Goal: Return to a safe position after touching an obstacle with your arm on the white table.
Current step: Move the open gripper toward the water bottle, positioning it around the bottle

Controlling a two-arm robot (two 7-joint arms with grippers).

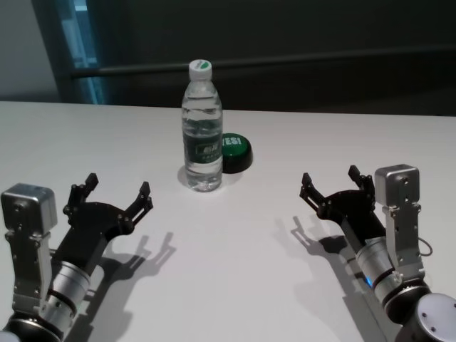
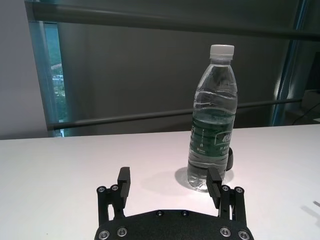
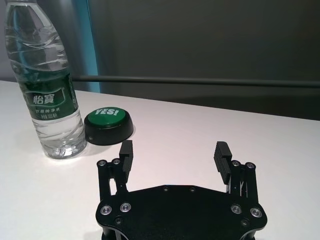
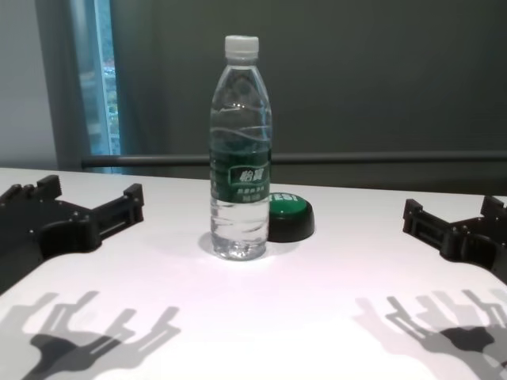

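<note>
The obstacle, a tall clear water bottle (image 1: 202, 135) with a white cap and dark green label, stands upright on the white table (image 1: 235, 278) near its middle. It also shows in the left wrist view (image 2: 212, 122), the right wrist view (image 3: 49, 90) and the chest view (image 4: 240, 158). My left gripper (image 1: 117, 191) is open and empty, hovering low at the near left, apart from the bottle; it shows too in its wrist view (image 2: 170, 182). My right gripper (image 1: 333, 182) is open and empty at the near right, also seen in its wrist view (image 3: 174, 156).
A low round green button (image 1: 235, 151) marked YES on a black base sits just right of and behind the bottle, nearly touching it. It shows in the right wrist view (image 3: 108, 125) and the chest view (image 4: 289, 215). A dark wall and rail run behind the table's far edge.
</note>
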